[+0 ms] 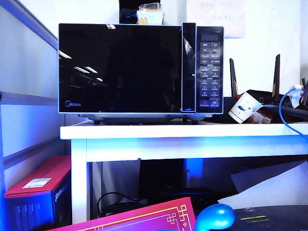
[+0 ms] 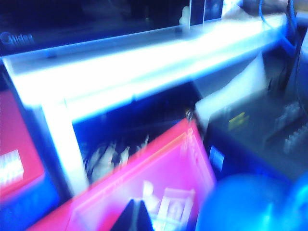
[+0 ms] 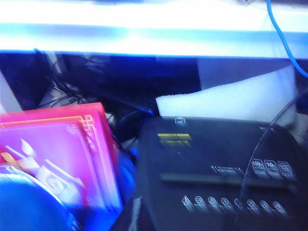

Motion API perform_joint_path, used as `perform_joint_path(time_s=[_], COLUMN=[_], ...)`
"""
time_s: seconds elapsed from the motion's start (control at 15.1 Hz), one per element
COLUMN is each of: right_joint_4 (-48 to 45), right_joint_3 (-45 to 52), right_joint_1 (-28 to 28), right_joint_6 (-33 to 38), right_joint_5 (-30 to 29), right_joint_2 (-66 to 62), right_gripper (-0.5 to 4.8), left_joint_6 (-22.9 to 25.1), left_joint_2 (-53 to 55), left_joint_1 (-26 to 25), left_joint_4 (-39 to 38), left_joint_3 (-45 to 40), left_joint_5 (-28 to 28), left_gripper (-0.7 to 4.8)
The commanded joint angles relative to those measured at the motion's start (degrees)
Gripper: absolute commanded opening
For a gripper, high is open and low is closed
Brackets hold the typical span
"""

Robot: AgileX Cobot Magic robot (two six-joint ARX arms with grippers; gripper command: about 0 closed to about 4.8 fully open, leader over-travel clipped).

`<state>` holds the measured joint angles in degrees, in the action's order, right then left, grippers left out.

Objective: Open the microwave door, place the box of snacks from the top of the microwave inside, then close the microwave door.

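Observation:
The black microwave (image 1: pixel 139 67) stands on a white table (image 1: pixel 183 131). The microwave door (image 1: pixel 120 67) is closed, its tall handle strip (image 1: pixel 188 67) beside the button panel. On top sits the box of snacks (image 1: pixel 150 14), small and clear with pale yellow contents. Neither gripper shows in the exterior view. In the left wrist view my left gripper (image 2: pixel 135 216) is shut and empty, low in front of the table over a pink box (image 2: pixel 159 183); the microwave (image 2: pixel 72 24) is far above it. My right gripper (image 3: pixel 136 214) is shut and empty, low over a black machine (image 3: pixel 216 168).
Below the table are a red box (image 1: pixel 38 192), the pink box (image 1: pixel 144 219), a blue rounded object (image 1: pixel 215 216) and cables. On the table to the right of the microwave stand a tipped paper cup (image 1: pixel 244 107), a router (image 1: pixel 269 96) and a blue cable (image 1: pixel 288 115).

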<state>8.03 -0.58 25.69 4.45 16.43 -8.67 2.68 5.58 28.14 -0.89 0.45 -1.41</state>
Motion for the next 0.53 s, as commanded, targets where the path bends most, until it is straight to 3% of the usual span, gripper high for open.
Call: perform_joint_path(time_s=[0.07,0.2,0.33,0.53], right_joint_4=[-16.13,-16.96,-14.43,-13.31], right_joint_3=[0.31,-5.99,-14.97,-30.12], right_joint_1=[0.02,0.0,0.0,-0.09], right_joint_6=[5.01,7.72,4.15,-6.47], right_joint_5=[-3.37,-1.68,1.64,3.15], right_joint_2=[0.13,-0.04,-0.5,-9.35], right_gripper=[-0.05,-0.05,-0.05,-0.05], left_joint_6=[-4.92,-4.81,-3.72,0.72], left_joint_2=[0.13,2.12,9.25,24.33], left_joint_1=[0.0,-0.02,-0.02,-0.02], left_joint_4=[12.22,10.78,7.63,0.44], left_joint_3=[3.72,15.19,28.55,50.25], left_joint_5=[2.95,12.07,18.82,19.82], left_gripper=[-0.06,-0.06,-0.06,-0.06])
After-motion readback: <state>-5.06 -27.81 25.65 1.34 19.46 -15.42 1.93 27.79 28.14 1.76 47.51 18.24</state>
